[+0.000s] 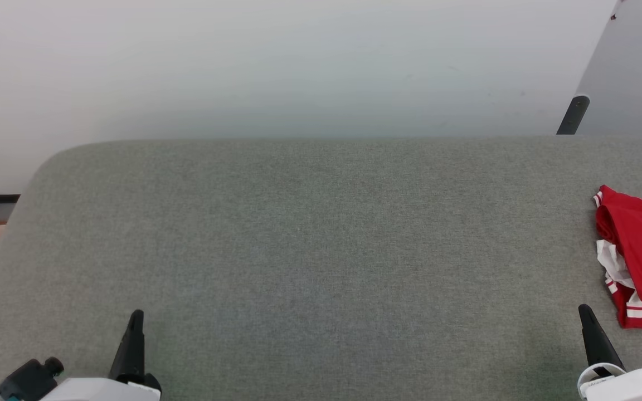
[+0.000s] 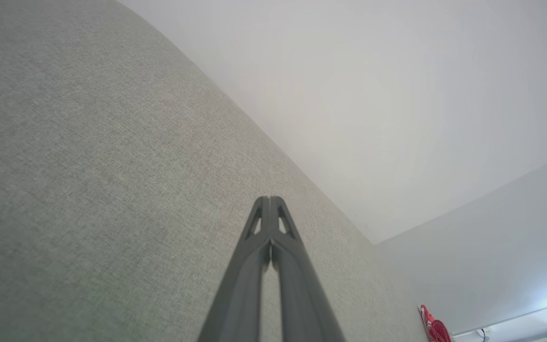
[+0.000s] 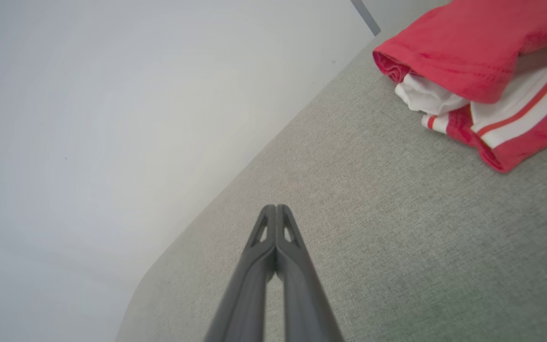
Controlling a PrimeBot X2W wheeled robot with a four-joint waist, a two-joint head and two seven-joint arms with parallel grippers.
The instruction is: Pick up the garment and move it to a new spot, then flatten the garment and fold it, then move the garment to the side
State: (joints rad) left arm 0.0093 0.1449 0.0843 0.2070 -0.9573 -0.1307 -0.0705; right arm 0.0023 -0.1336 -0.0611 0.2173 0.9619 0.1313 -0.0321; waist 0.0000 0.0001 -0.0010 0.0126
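You face a grey fabric-covered surface (image 1: 321, 250) with a rounded corner. A plain white wall (image 1: 243, 67) backs it, a dark post (image 1: 573, 115) at right.

The counter (image 1: 321, 234) is covered in grey-green woven cloth, matt, with a fine, slightly rough grain that shows plainly in both wrist views. The garment (image 3: 463, 61) is soft cloth, matt red with a faintly fuzzy face; its white parts and striped trim look a little smoother but just as dull. The jaws of the left gripper (image 2: 269, 200) and the right gripper (image 3: 276, 208) look like dark grey moulded plastic, smooth, with a low satin finish. The left forearm shell (image 1: 98, 390) and right forearm shell (image 1: 633, 384) are white plastic, smooth and slightly glossy. The wall (image 1: 298, 67) is pale, smooth and matt.
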